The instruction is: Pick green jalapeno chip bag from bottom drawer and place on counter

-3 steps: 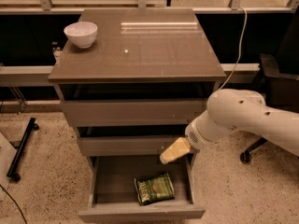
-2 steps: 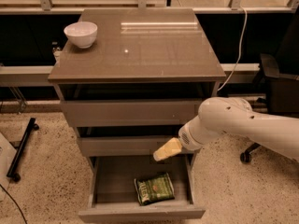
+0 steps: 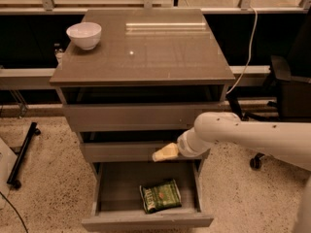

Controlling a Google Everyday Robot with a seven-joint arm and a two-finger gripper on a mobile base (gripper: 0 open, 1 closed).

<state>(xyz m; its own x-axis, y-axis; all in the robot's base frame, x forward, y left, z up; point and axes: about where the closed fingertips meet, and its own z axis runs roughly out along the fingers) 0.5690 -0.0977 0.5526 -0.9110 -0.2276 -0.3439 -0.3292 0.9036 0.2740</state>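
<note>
My gripper point(image 3: 164, 153) hung in front of the middle drawer point(image 3: 116, 152), just above the open bottom drawer point(image 3: 146, 222) and over its far right part. Its pale tip pointed left. I could not tell how far open it was. It was not touching the bag point(image 3: 160, 196), and nothing showed in its hold.

My arm point(image 3: 252, 137) reached in from the right, white and thick, crossing the right corner of the cabinet at the height of the middle drawer.

The bottom drawer was pulled out toward the near side. The bag lay flat on its floor, right of centre and close to the near wall, a little tilted, green with pale lettering. It sat below my gripper and nearer than it, apart from it.

The top drawer point(image 3: 131, 116) and the middle one were shut. The counter point(image 3: 146, 57) above was glossy and caught a streak of light near its far edge. A white bowl point(image 3: 84, 35) stood upright at its far left corner. A dark chair point(image 3: 291, 91) stood on the speckled floor point(image 3: 43, 188) to the right, and a pale cable point(image 3: 249, 47) hung down beside the cabinet's right side.
</note>
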